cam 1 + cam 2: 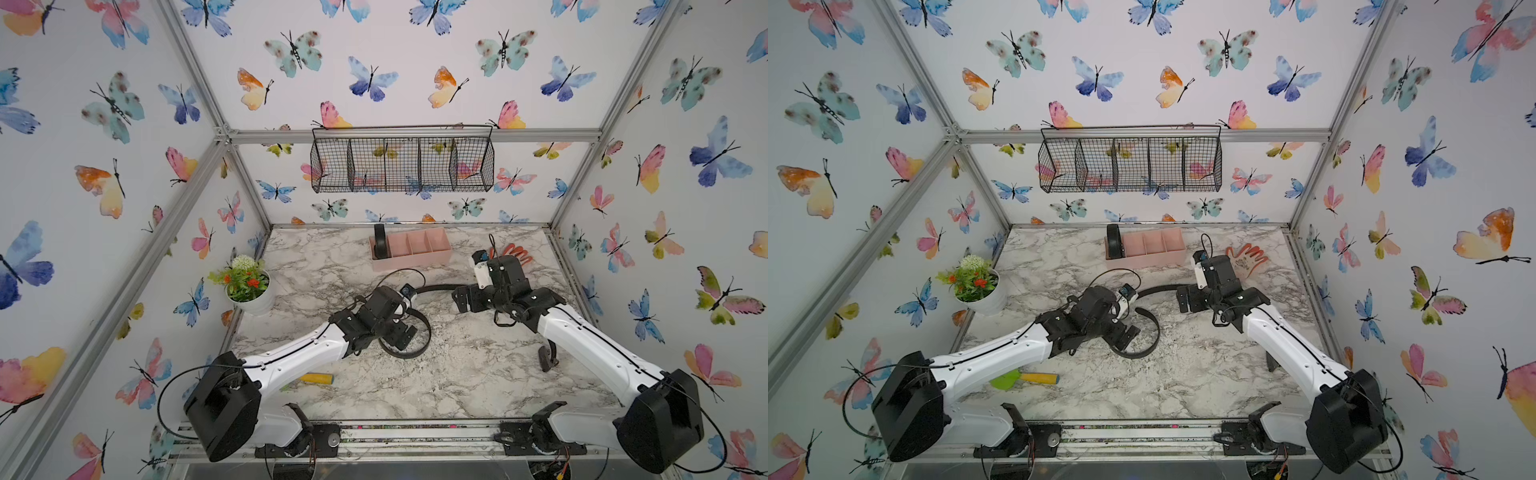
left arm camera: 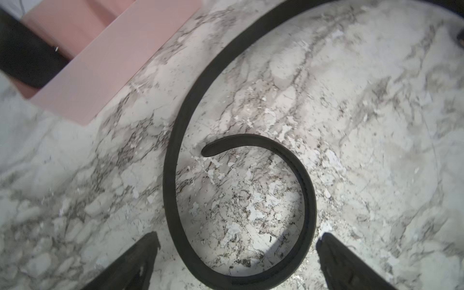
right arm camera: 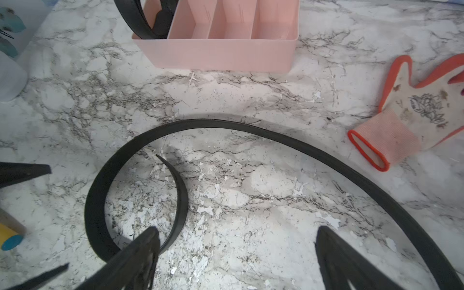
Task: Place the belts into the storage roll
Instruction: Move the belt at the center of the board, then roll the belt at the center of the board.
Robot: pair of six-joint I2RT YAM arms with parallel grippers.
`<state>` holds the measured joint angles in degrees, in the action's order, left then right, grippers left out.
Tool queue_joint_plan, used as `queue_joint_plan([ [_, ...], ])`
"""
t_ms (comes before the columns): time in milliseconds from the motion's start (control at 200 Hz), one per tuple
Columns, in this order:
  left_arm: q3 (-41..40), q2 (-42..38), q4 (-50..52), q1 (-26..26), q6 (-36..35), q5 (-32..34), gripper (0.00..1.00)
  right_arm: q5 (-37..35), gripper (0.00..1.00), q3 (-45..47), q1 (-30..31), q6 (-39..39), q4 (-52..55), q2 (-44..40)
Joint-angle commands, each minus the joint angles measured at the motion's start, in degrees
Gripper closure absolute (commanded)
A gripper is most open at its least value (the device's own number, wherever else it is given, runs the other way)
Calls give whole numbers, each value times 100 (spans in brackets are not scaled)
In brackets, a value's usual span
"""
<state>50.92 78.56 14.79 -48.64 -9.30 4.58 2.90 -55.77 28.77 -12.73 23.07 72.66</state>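
The pale pink storage roll (image 1: 411,261) stands at the back of the table, its leftmost compartment holding one coiled black belt (image 1: 380,241). The other belt (image 1: 429,332) lies loose on the marble, curled into a spiral, with a long tail arcing off under my right arm. Over that spiral hangs my left gripper (image 2: 237,241), open, with the loop (image 2: 173,175) lying between its fingers and untouched. My right gripper (image 3: 236,233) is open above bare marble beside the tail (image 3: 276,135) and holds nothing. The tray (image 3: 218,52) and its stored belt (image 3: 140,22) show beyond it.
An orange-trimmed glove (image 1: 515,251) lies right of the tray. A white flower pot (image 1: 249,291) stands at the left edge. A green and yellow trowel (image 1: 1021,379) lies near the front left. A black wire basket (image 1: 403,164) hangs on the back wall.
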Motion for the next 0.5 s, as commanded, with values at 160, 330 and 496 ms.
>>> queue_joint_plan([
  [160, 437, 925, -199, 47, -3661, -259, 2, 547, 1, 371, -82, -403, -311, -333],
  [330, 660, 1636, -252, 89, -4668, -145, 0, 757, 1, 613, -263, -628, -320, -663],
  [496, 987, 2241, -545, 119, -4967, -380, 2, 449, 1, 804, -443, -820, -43, -961],
])
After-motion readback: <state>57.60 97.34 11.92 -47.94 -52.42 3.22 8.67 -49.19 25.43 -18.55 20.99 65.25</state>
